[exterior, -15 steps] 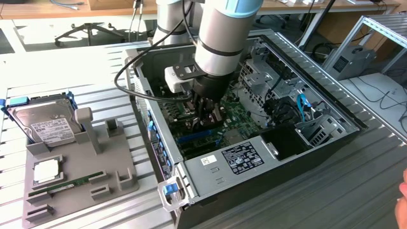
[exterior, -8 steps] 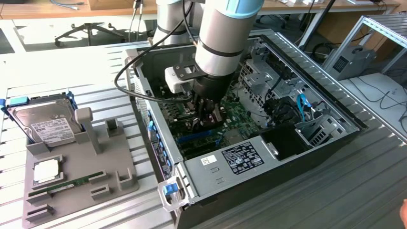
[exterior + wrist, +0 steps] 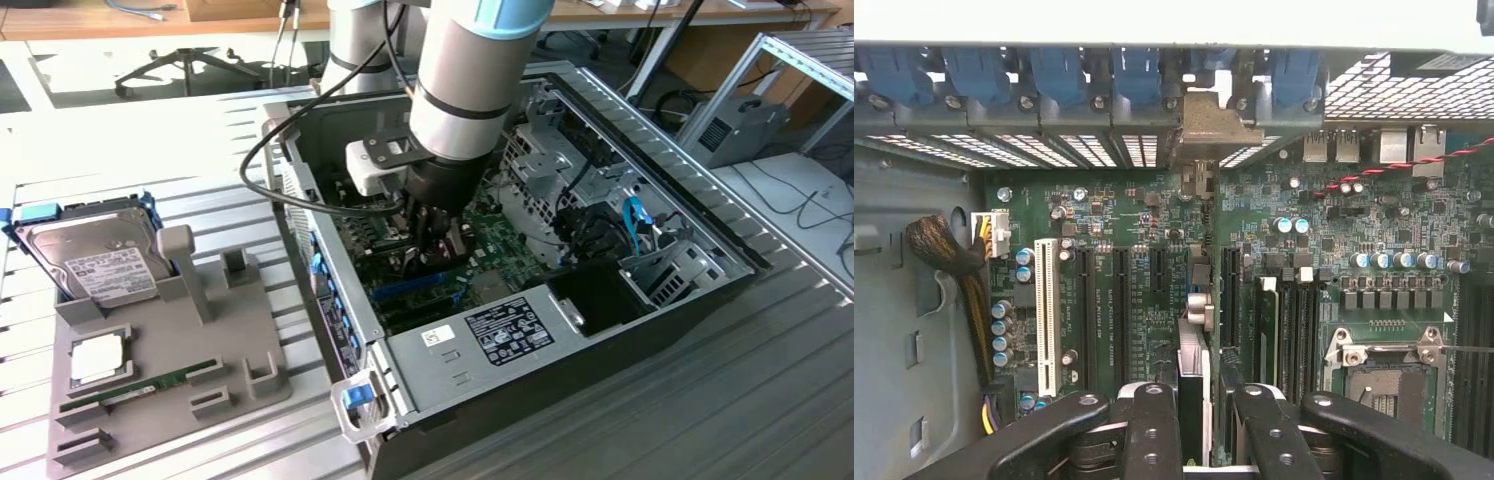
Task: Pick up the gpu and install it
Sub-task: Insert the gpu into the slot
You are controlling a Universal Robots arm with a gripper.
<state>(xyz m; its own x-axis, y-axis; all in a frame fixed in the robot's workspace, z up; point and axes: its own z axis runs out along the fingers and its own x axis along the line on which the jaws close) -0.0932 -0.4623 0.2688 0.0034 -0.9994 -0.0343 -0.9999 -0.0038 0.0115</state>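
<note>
One gripper (image 3: 1194,440) is down inside the open computer case (image 3: 694,215), its fingers (image 3: 1150,430) closed narrowly on the gpu (image 3: 1194,390), which stands edge-on over the green motherboard (image 3: 1324,215), its bracket at the rear wall. On the grey tray (image 3: 174,380) are one hard drive (image 3: 100,268) and one RAM stick (image 3: 140,385). A ribbed metal table (image 3: 747,400) holds everything; an office chair (image 3: 174,65) stands behind.

A silver hard drive (image 3: 100,265) stands upright in a grey fixture tray (image 3: 200,375) beside a green RAM stick (image 3: 140,387), on the exterior view's left of the open computer case (image 3: 587,350).
</note>
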